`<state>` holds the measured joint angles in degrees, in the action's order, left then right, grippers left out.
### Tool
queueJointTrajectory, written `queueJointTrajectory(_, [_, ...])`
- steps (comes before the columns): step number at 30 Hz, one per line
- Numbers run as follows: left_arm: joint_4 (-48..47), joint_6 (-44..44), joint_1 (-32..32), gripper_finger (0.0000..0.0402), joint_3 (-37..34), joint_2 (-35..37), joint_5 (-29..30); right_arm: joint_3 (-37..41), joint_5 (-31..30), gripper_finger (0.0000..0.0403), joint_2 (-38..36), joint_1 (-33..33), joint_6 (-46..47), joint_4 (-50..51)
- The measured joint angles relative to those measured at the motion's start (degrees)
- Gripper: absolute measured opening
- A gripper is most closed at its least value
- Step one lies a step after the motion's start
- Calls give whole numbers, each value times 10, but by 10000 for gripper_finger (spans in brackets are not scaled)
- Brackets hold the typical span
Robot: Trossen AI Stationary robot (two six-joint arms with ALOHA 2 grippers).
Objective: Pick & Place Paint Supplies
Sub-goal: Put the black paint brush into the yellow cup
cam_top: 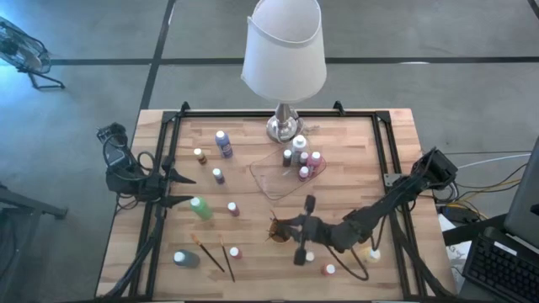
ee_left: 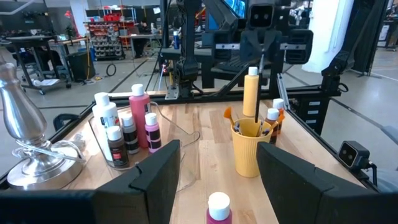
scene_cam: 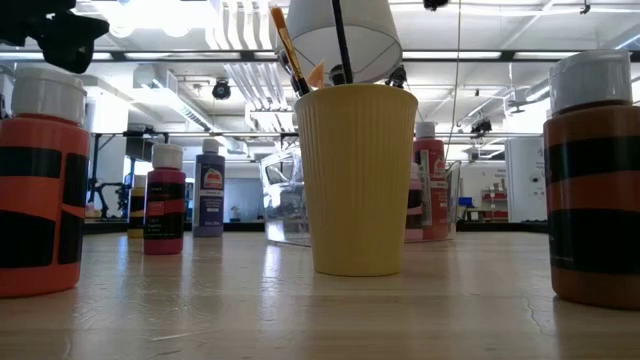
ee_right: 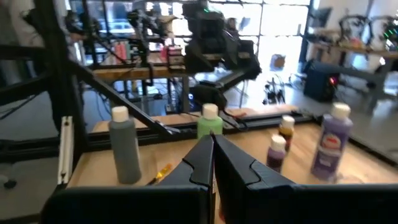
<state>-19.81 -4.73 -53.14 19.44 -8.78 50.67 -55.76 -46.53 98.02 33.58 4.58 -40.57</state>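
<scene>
Wood-slat worktop [cam_top: 354,151] on grey floor, lab racks behind. Bottles [cam_top: 223,143] scattered, some in clear tray [cam_top: 274,181] by lamp [cam_top: 284,50]. Left pincer [cam_top: 187,189] open, empty; right pincer [cam_top: 278,227] shut over cup [scene_cam: 357,178] holding brushes [scene_cam: 285,48].

Lamp shade [cam_top: 285,46] hides the floor beyond the table's far middle edge from you in the high view. Low view: the orange bottles [scene_cam: 40,180] at both sides are cut by the frame edges; the yellow cup [scene_cam: 357,178] blocks whatever stands behind it. Brush [scene_cam: 287,50] tips are in sight above the cup. You can't read any bottle labels from overhead.
</scene>
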Motion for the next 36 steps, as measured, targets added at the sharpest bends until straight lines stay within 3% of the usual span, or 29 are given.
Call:
queueJointTrajectory(15, [0,0,0,218,0,0,0,71,-49,8,4,-1,146,-9])
queueJointTrajectory(23, [0,0,0,218,0,0,0,75,-51,8,47,-3,140,-66])
queueJointTrajectory(36, [0,0,0,218,0,0,0,75,-51,8,62,-6,147,-64])
